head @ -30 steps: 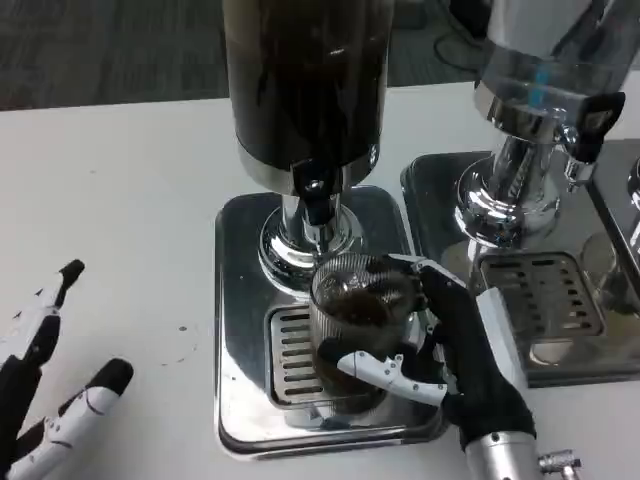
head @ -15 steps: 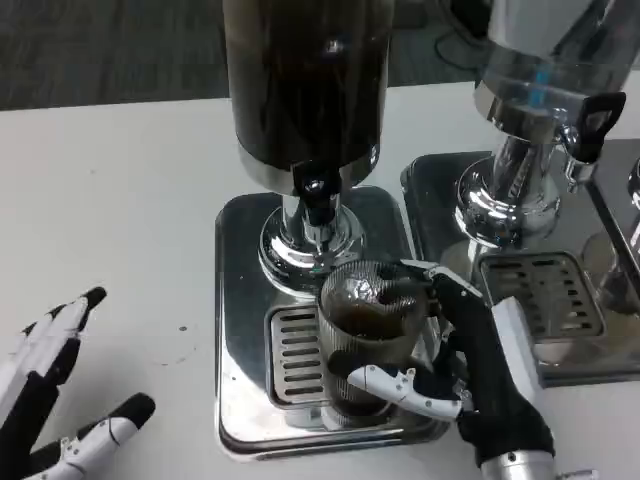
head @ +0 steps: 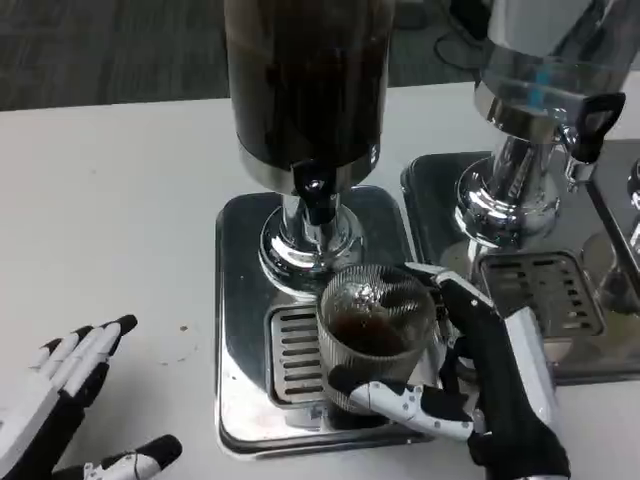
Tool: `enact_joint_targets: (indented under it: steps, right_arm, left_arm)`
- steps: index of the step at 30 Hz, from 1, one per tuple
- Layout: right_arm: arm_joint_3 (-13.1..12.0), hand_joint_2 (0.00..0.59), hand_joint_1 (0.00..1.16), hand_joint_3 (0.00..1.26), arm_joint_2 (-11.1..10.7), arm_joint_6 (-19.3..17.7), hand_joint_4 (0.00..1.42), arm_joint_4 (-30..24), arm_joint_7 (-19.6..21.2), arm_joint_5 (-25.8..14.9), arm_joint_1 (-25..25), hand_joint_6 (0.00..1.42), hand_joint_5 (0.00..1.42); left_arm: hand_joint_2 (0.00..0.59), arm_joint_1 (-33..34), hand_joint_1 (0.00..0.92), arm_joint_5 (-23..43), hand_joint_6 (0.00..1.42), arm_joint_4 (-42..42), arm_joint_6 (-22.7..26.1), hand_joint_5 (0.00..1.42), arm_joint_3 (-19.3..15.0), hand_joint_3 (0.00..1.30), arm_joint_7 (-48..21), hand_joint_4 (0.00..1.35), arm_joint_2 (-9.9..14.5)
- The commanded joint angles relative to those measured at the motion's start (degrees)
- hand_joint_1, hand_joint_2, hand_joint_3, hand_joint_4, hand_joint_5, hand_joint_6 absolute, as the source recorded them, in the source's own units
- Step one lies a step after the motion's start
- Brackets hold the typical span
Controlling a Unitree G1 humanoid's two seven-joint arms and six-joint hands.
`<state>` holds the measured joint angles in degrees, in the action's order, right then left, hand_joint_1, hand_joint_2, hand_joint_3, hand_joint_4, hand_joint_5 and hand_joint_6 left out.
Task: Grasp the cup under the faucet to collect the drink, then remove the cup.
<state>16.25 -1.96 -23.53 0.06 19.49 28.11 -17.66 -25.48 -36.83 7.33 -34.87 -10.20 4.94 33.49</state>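
Observation:
A clear ribbed cup (head: 374,330) holding dark drink stands over the drip grate (head: 292,350) of the middle dispenser, just in front of its black faucet (head: 314,195). My right hand (head: 470,380) grips the cup from the right, with one finger curled across its lower front and others round its far side. The dark drink tank (head: 305,70) towers above. At the lower left my left hand (head: 65,410) hovers over the white table with its fingers spread, holding nothing.
The steel base tray (head: 240,300) of the middle dispenser surrounds the cup. A second chrome dispenser (head: 525,130) with its own drip tray (head: 545,300) stands close on the right. White table (head: 110,220) stretches out to the left.
The cup with my right hand has shifted slightly right and toward me, away from the faucet. My left hand has moved right and turned, fingers now pointing further up-right.

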Motion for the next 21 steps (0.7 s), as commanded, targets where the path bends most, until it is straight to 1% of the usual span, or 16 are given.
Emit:
enact_joint_targets:
  steps: [1,6,7,9,12,14,18,21]
  right_arm:
    - [0.3,0.158,0.96,0.53,-0.2,-3.2,0.67,-3.3,-0.4,-1.5,-1.0,1.37,0.92]
    - [0.5,0.158,0.96,0.53,-1.7,-4.2,0.67,-6.2,-1.3,-0.8,-3.3,1.37,0.92]
    - [0.5,0.158,0.96,0.54,-2.0,-4.4,0.67,-6.6,-2.0,-1.6,-3.9,1.37,0.92]
    - [0.9,0.158,0.96,0.54,-2.8,-5.1,0.67,-7.6,-2.7,-1.3,-4.7,1.37,0.92]
    - [1.3,0.158,0.96,0.54,-3.2,-5.0,0.67,-8.8,-3.4,-0.6,-5.3,1.37,0.92]
    - [1.4,0.158,0.96,0.54,-3.5,-5.2,0.67,-9.7,-4.2,-1.1,-6.3,1.37,0.92]
    - [1.7,0.158,0.96,0.54,-4.5,-6.2,0.67,-11.5,-4.3,0.5,-8.0,1.37,0.93]
    - [1.7,0.158,0.96,0.55,-5.2,-6.4,0.67,-11.5,-5.4,-0.8,-8.4,1.37,0.93]
  left_arm:
    - [0.086,-1.6,0.0,-1.5,0.0,-1.7,0.7,0.0,0.6,0.0,1.2,0.0,1.5]
    - [0.076,-2.8,0.0,-2.6,0.0,-2.1,0.5,0.0,1.4,0.0,1.8,0.0,2.0]
    - [0.074,-3.1,0.0,-2.9,0.0,-2.5,0.6,0.0,1.5,0.0,2.0,0.0,2.0]
    - [0.071,-3.7,0.0,-3.5,0.0,-3.2,0.8,0.0,1.6,0.0,2.5,0.0,1.9]
    - [0.066,-4.9,0.0,-4.1,0.0,-4.5,1.2,0.0,1.4,0.0,3.5,0.0,1.9]
    - [0.063,-6.0,0.0,-4.4,0.0,-5.2,1.7,0.0,1.3,0.0,4.0,0.0,1.7]
    - [0.058,-8.6,0.0,-5.5,0.0,-6.3,1.9,0.0,1.4,0.0,6.1,0.0,1.1]
    - [0.055,-10.1,0.0,-6.1,0.0,-7.2,2.6,0.0,1.8,0.0,7.4,0.0,0.4]
